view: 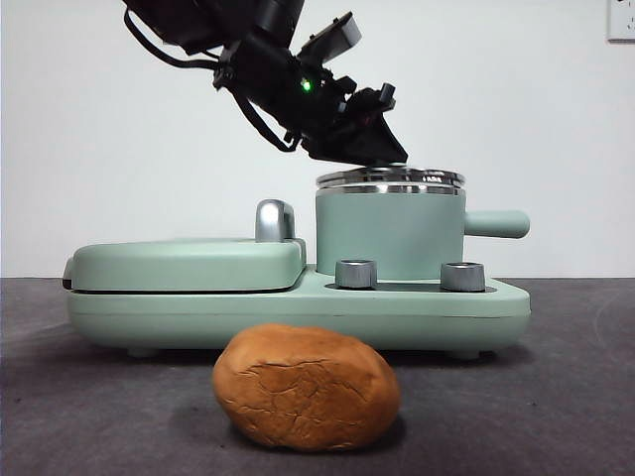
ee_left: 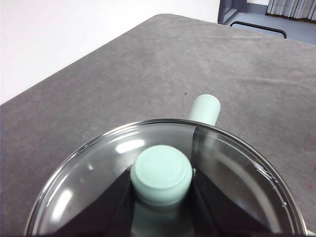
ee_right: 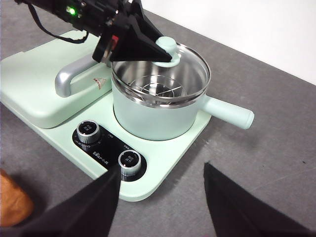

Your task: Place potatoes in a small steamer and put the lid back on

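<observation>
The small steamer (view: 389, 236) stands on the right half of a mint-green appliance, its stubby handle (view: 496, 223) pointing right. The glass lid (view: 390, 177) lies level on or just above the steel rim; I cannot tell which. My left gripper (view: 382, 149) reaches down from the upper left and is shut on the lid's mint knob (ee_left: 161, 174). A wire rack (ee_right: 158, 88) shows inside the steamer (ee_right: 153, 116). The bread roll (view: 306, 387) lies on the table in front of the appliance. My right gripper (ee_right: 163, 197) hangs open above the table before the appliance, to the right of the bread roll (ee_right: 12, 201).
A flat mint grill cover (view: 189, 263) with a chrome handle (view: 275, 220) fills the appliance's left half. Two steel dials (view: 356, 274) (view: 462, 276) sit on the base in front of the steamer. Grey table (view: 575, 397) surrounds it, with a white wall behind.
</observation>
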You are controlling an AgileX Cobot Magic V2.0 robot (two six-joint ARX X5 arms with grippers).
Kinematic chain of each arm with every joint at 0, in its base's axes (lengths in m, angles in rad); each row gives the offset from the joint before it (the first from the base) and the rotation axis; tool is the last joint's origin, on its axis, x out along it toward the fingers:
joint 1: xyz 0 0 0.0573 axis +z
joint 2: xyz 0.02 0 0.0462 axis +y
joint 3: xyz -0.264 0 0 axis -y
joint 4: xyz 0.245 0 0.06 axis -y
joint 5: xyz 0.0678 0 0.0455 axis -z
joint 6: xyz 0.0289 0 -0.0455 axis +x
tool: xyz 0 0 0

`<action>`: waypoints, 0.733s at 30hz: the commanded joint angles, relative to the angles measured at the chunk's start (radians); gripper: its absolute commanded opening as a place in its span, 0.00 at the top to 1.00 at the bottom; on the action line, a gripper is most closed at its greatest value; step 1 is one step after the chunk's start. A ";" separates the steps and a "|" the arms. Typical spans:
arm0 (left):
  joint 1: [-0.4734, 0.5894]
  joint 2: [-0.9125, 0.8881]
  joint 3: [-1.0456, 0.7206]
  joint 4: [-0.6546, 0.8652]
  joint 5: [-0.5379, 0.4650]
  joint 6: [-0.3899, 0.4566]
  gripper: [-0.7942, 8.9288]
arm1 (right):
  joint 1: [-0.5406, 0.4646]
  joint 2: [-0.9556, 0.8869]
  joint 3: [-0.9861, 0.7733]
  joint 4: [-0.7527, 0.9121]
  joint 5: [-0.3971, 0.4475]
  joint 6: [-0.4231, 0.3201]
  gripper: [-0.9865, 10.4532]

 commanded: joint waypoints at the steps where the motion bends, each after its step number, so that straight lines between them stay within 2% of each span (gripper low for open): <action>1: 0.002 -0.064 0.036 0.025 -0.004 -0.004 0.90 | 0.004 0.004 0.019 0.006 0.000 0.014 0.68; 7: 0.022 -0.172 0.036 -0.038 -0.018 -0.005 0.90 | 0.004 0.004 0.019 0.006 0.000 0.014 0.68; 22: 0.116 -0.446 0.034 -0.377 -0.018 -0.007 0.90 | 0.041 0.004 0.019 0.006 -0.001 0.014 0.68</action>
